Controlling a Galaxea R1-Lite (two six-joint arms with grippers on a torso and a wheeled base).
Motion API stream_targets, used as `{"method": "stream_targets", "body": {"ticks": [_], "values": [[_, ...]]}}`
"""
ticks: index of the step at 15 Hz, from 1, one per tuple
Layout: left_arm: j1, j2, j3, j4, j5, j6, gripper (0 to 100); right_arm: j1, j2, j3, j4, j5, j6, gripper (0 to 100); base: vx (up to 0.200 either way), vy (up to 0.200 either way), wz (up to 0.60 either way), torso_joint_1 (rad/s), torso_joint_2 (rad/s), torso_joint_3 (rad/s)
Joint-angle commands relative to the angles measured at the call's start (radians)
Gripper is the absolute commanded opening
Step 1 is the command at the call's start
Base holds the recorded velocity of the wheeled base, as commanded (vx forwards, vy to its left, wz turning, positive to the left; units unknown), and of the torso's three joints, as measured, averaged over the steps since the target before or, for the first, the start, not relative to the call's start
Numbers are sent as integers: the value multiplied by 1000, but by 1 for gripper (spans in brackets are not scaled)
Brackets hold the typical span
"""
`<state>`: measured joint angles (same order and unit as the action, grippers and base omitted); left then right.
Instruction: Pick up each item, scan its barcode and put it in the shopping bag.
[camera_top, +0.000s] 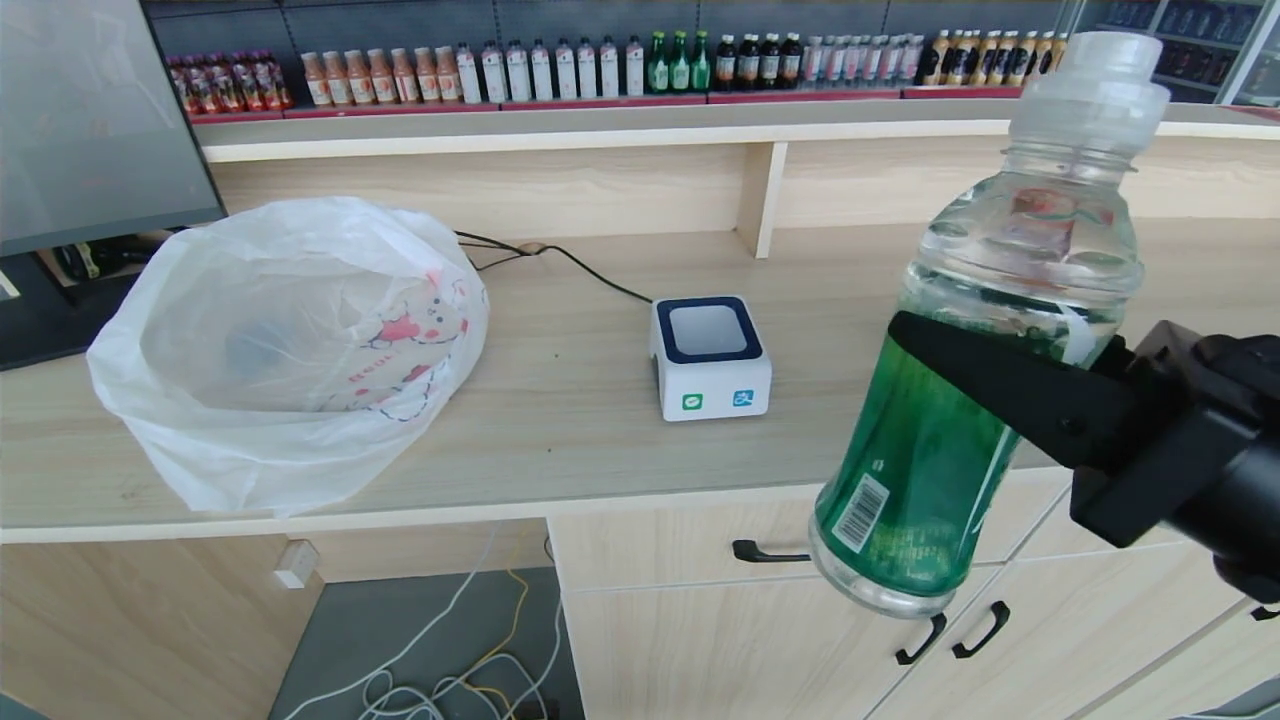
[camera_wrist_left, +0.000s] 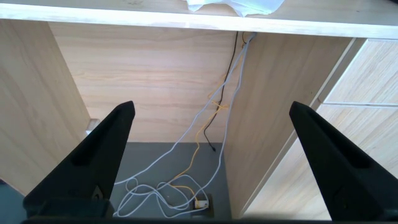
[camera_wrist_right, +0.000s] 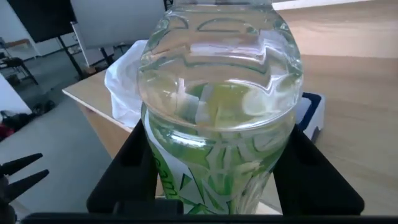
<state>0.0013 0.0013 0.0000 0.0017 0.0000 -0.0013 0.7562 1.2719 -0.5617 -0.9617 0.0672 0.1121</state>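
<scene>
The right claw is clenching around the middle of a clear plastic bottle, one black finger crossing the front of it. The claw is holding the bottle in the air, tilted, with its cap leaning up and away and its base hanging out past the front edge of the surface.

A green label is wrapping the lower half of the bottle. A white barcode is sitting low on that label, facing out toward the room rather than toward the scanner. The other print on the label is too small to make out.

The scanner, a small white box with a dark-framed window on top, is standing on the surface, well apart from the bottle and on its left. Two small icons, one green and one blue, are showing on its front face.

Farther left, the white shopping bag is sitting open on the surface. A pink cartoon print with small red lettering is showing at its side, unreadable. Something grey is showing dimly inside, though I cannot tell what.

The left claw is hanging released, fingers wide apart and holding nothing, in front of the surface edge above loose cables on the floor.

By my reading, the pickup is done for this bottle, while scanning and bagging are both waiting.
</scene>
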Motion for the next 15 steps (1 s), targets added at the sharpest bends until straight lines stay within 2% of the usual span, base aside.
{"method": "stream_targets", "body": {"ticks": [1,3,5,9,12,15], "values": [[0,0,0,0,0,0,100,-90,24,0,-3,183,12,0,0,0,0,0,0,0],[-1,0,0,0,0,0,100,-129,23,3,-6,339,43,0,0,0,0,0,0,0],[0,0,0,0,0,0,100,-127,21,-1,-8,391,121,0,0,0,0,0,0,0],[0,0,0,0,0,0,100,-129,57,-30,-141,419,342,0,0,0,0,0,0,0],[0,0,0,0,0,0,100,-130,112,-24,-282,419,445,0,0,0,0,0,0,0],[0,0,0,0,0,0,100,-130,156,17,-428,419,492,0,0,0,0,0,0,0]]}}
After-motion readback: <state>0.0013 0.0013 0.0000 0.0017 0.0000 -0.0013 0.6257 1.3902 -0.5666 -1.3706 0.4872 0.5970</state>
